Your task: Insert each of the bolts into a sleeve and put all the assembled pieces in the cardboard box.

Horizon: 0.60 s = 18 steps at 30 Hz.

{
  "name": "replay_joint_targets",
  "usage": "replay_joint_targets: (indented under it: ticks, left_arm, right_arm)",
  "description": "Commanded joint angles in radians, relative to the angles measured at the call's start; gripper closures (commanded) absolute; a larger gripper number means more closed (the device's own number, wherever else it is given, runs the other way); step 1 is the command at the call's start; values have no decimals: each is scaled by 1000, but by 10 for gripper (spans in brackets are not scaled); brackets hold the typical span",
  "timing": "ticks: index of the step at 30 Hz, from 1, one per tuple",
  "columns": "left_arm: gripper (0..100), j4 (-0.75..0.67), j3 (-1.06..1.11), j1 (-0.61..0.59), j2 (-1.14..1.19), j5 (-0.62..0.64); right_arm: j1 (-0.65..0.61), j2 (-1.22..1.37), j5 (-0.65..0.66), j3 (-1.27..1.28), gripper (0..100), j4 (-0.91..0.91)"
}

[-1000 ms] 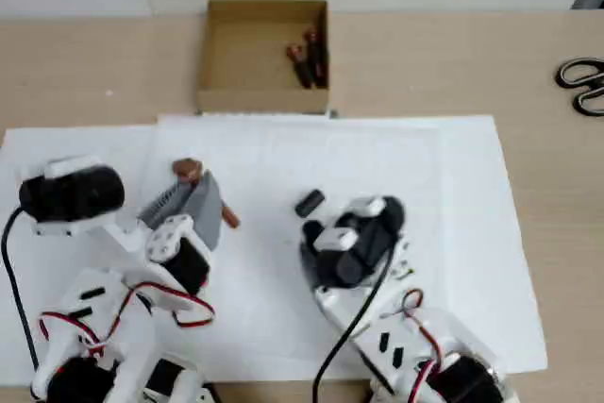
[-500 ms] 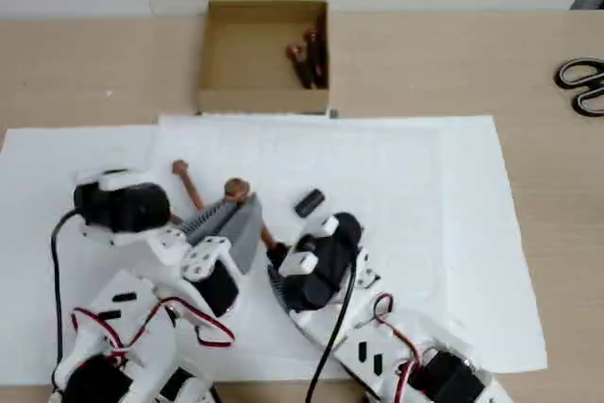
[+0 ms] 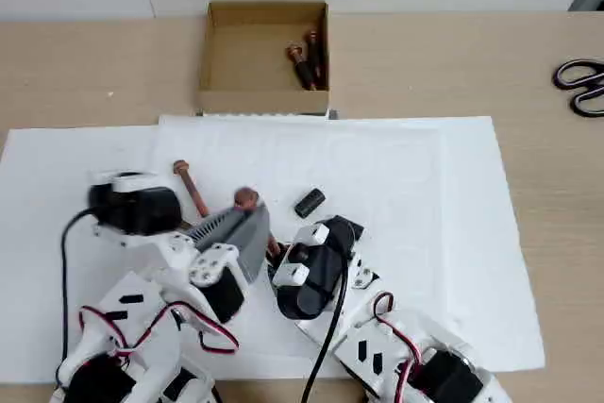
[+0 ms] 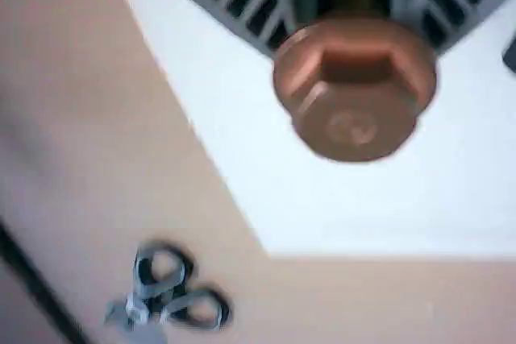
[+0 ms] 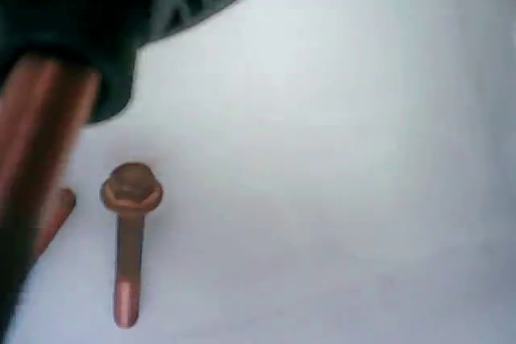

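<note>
My left gripper is shut on a copper bolt, gripping its shaft just below the hex head. The bolt's tip meets my right gripper, which is shut on a black sleeve; the shaft runs into that sleeve. A second bolt lies loose on the white paper beside the left arm, and the right wrist view shows this bolt too. Another black sleeve lies on the paper ahead of the right gripper. The cardboard box at the back holds assembled pieces.
White paper covers the work area on a wooden table. Scissors lie at the far right edge, and the left wrist view catches the scissors as well. Both arms crowd the paper's near middle.
My left gripper carried its bolt rightward, leaving the loose bolt behind. The right gripper swung left and nearer to meet it, and the bolt tip now reaches the held sleeve.
</note>
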Motion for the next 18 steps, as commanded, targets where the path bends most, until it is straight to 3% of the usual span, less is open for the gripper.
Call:
replay_joint_targets:
  ticks: [1, 8, 14, 18]
  left_arm:
    - [994, 57, -13, 46, -8, 5]
    - [994, 141, -42, 104, -3, -2]
    - [991, 190, -39, 109, -5, -100]
    - [876, 190, -44, 107, -3, -110]
  right_arm:
    - [-1, -5, 11, -28, 996, -30]
    - [39, -5, 9, -29, 996, -30]
    - [47, -7, 9, -51, 996, -30]
    - [47, -7, 11, -51, 996, -28]
